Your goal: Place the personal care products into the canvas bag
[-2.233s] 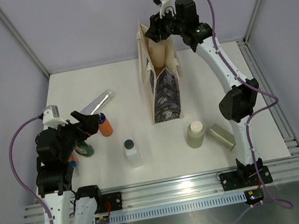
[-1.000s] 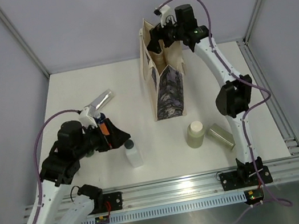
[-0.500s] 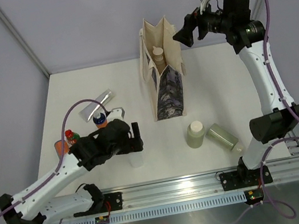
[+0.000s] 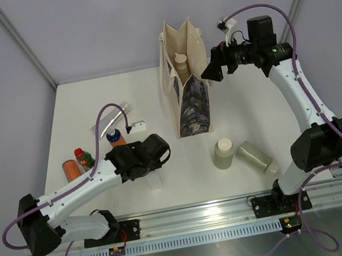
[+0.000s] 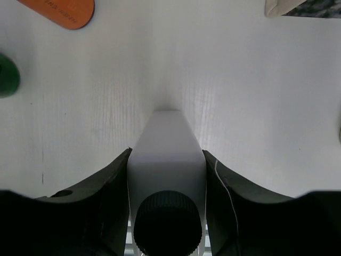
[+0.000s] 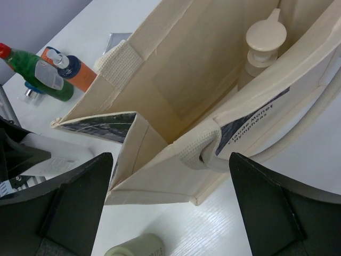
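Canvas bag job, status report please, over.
Left gripper shut on clear bottle, bottle standing on table. Right gripper open, empty, by bag top. Pump bottle in bag; two pale-green bottles out on table. Nothing blocking bag mouth.

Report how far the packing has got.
Done: pump bottle inside the bag. In hand: left pincer grips the clear bottle, upright on the table. Left: two pale-green cylinders, two orange bottles, green bottle, silver tube.

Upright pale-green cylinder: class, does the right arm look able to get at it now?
Probably yes: the right gripper is open and empty, nothing covers the upright cylinder; only its lying twin is near.
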